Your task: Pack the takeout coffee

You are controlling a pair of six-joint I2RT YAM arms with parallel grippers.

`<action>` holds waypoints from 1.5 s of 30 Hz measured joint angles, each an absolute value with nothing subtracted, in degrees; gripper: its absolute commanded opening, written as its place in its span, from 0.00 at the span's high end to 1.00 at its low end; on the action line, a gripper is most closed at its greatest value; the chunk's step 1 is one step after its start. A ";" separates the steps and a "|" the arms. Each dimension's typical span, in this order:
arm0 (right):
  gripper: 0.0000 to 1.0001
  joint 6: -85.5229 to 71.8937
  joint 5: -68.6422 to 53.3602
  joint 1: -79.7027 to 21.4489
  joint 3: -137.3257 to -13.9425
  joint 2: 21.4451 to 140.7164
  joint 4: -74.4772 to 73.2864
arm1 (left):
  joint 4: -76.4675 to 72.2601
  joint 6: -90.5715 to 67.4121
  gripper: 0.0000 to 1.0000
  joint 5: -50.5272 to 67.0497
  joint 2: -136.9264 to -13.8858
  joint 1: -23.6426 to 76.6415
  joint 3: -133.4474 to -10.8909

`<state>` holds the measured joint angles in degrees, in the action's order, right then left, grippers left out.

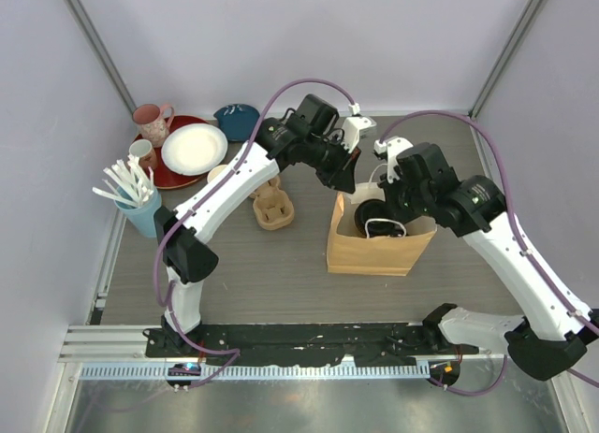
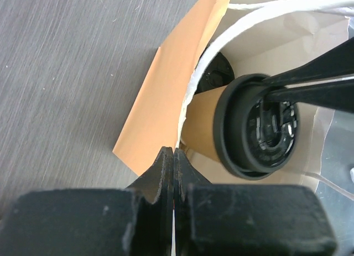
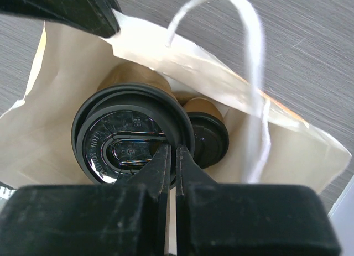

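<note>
**A:** Where does the packing stand?

**B:** Near the end, I'd judge. The paper bag (image 1: 374, 255) stands on the table (image 1: 281, 283), between its middle and its right edge. The second cup (image 3: 206, 135) sits deep inside the bag, near its wall, with its black lid up.

**A:** And the other coffee?

**B:** The held cup (image 3: 124, 137) hangs in the bag's mouth, just beside the second cup and seemingly higher. The right gripper (image 3: 172, 151) pinches the rim of its black lid, with the fingers almost together.

**A:** What about the left arm?

**B:** The left gripper (image 2: 175, 156) is pressed together on the bag's rim at its left side, which holds the mouth open.

**A:** So which step is in hand?

**B:** Lowering this cup in. The next move calls for a straight descent until the base meets the bag's floor. It has to clear the white string handle (image 3: 251, 73) and the neighbour's lid. Only then should the fingers spread. The grip is on a lid rim alone, so any tilt could pop the lid or tip the cup.
</note>
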<state>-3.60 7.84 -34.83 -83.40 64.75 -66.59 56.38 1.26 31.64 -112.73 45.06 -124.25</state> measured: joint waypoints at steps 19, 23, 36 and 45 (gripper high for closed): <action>0.99 7.97 1.15 -38.52 -76.20 63.42 -60.29 | 55.07 -5.56 1.00 30.41 -112.73 45.17 -123.94; 0.99 10.35 -0.40 -38.52 -75.90 65.41 -60.16 | 55.07 -4.86 1.00 32.14 -112.73 45.17 -123.94; 0.99 10.26 -1.15 -38.50 -68.25 65.98 -56.75 | 55.11 -3.70 1.00 33.01 -112.66 45.06 -123.94; 0.99 11.75 -1.69 -38.39 -65.47 64.55 -56.16 | 55.24 -0.84 1.00 30.76 -112.66 45.39 -123.94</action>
